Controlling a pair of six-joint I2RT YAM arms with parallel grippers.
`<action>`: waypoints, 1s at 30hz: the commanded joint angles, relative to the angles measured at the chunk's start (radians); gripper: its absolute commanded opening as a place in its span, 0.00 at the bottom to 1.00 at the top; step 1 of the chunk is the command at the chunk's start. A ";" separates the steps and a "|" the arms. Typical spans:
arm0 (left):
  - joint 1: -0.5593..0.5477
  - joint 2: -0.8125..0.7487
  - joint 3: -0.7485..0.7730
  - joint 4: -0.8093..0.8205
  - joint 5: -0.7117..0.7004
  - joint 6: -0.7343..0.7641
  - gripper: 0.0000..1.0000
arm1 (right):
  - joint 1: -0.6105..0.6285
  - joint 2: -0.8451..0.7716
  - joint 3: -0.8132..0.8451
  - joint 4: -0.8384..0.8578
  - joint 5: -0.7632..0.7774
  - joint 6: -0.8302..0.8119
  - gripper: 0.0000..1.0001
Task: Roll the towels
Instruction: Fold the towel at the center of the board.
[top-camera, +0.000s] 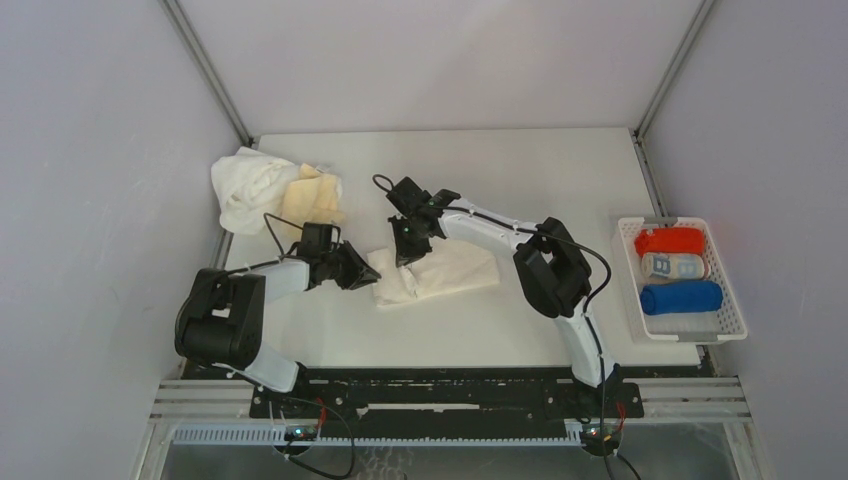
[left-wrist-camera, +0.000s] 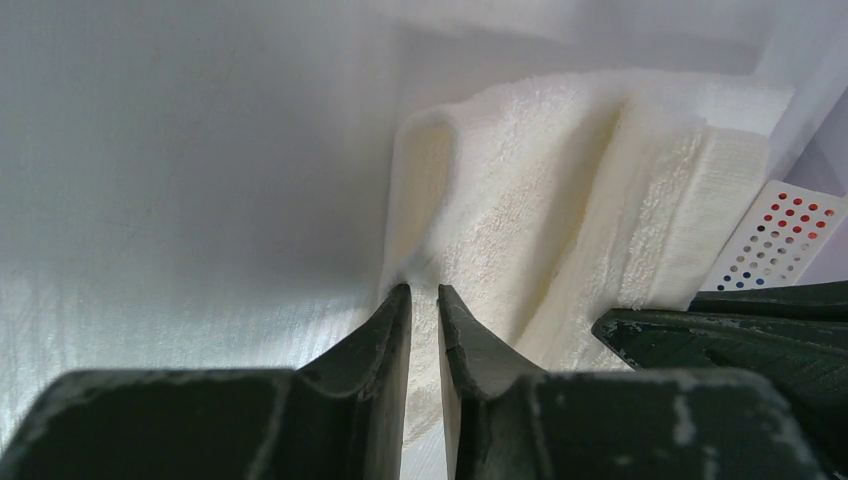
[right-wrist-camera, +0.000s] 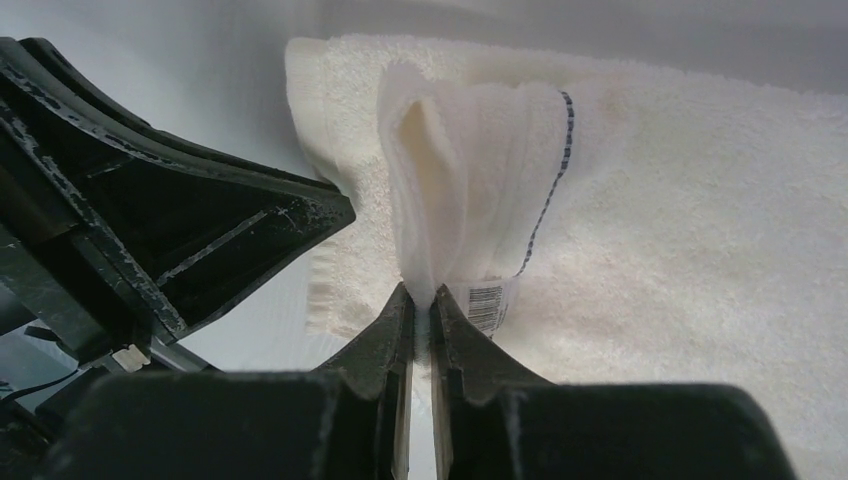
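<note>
Starting the roll cleanly depends on both pinches moving as one. The right gripper (right-wrist-camera: 420, 290) is closed on a raised fold at the left end of the white towel (top-camera: 455, 272), just beside its label (right-wrist-camera: 487, 305). The left gripper (left-wrist-camera: 424, 290) is closed to a narrow slit with the towel's edge caught at its tips. The towel lies flat in the middle of the table (top-camera: 560, 170), its long side running toward the basket (top-camera: 727, 280). The best move, I judge, is to turn the lifted end over toward the right in one even sweep with both pinches level, so the first turn sits tight and straight rather than cone-shaped. Letting go on one side early would probably let the fold flop open. How much cloth sits between the left fingers is hard to tell, since the tips cover it. From above, the grippers hide the folded end, and the right wrist view cuts the towel off at its right side.
</note>
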 joint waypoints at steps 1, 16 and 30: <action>-0.016 0.012 -0.020 -0.108 -0.067 0.026 0.22 | 0.010 -0.005 0.043 0.051 -0.033 0.019 0.06; -0.020 0.008 -0.016 -0.115 -0.070 0.026 0.22 | 0.017 -0.073 0.041 0.069 -0.011 0.035 0.07; -0.024 0.002 -0.013 -0.124 -0.079 0.028 0.21 | 0.032 -0.100 0.040 0.067 -0.001 0.039 0.06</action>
